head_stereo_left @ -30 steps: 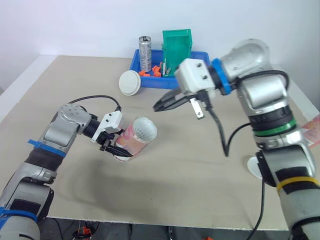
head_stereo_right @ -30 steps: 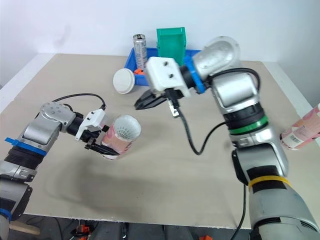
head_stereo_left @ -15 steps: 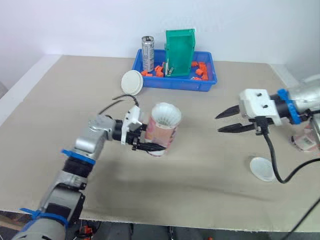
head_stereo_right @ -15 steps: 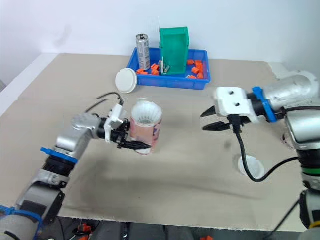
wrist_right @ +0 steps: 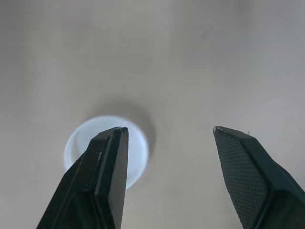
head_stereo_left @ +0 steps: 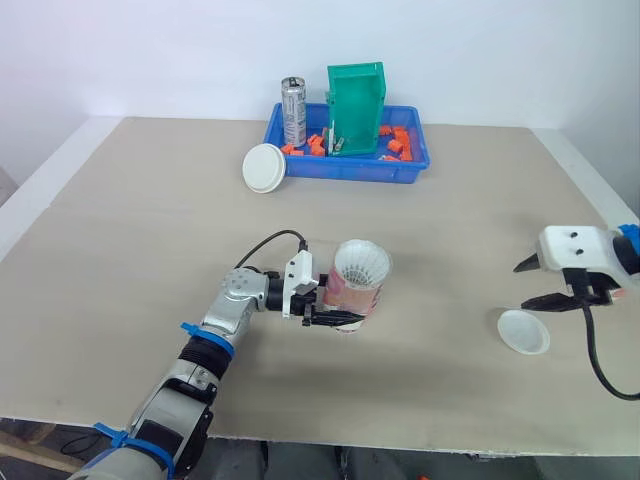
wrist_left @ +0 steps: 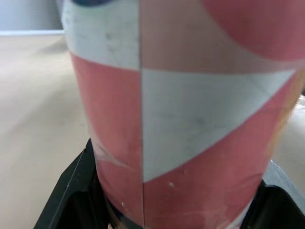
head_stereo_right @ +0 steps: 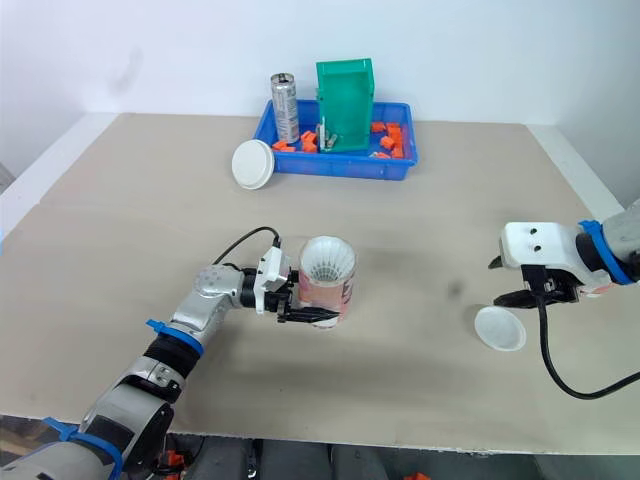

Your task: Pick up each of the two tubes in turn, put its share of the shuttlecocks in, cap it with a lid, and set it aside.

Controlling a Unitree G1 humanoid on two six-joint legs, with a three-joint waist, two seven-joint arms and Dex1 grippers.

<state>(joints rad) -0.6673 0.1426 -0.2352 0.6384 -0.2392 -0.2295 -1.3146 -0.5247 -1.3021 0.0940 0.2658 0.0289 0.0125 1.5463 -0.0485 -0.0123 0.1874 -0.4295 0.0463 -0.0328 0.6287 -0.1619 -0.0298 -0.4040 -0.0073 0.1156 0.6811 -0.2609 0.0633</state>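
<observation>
The left gripper (head_stereo_left: 335,312), well in front of the blue tray (head_stereo_left: 345,168), is clamped on the lower part of the pink-and-white tube (head_stereo_left: 358,292). The tube's open end faces up, with a shuttlecock (head_stereo_left: 362,266) inside. One lid (head_stereo_left: 265,167) leans at the tray's left end. Far to the right of the tray, the right gripper (head_stereo_left: 521,287), fingers wide apart and empty, hovers just over a second lid (head_stereo_left: 524,331) lying flat.

Tube (head_stereo_left: 356,295): pink/white card, approx. upright, open end up, mid-table (head_stereo_left: 150,230); lower part clamped in left gripper (head_stereo_left: 335,318). Shuttlecock (head_stereo_left: 362,266): white, skirt up, seated in tube mouth. Lid A (head_stereo_left: 524,331): white disc, flat, right side. Lid B (head_stereo_left: 265,167): white disc, far side, against blue tray (head_stereo_left: 350,170).
</observation>
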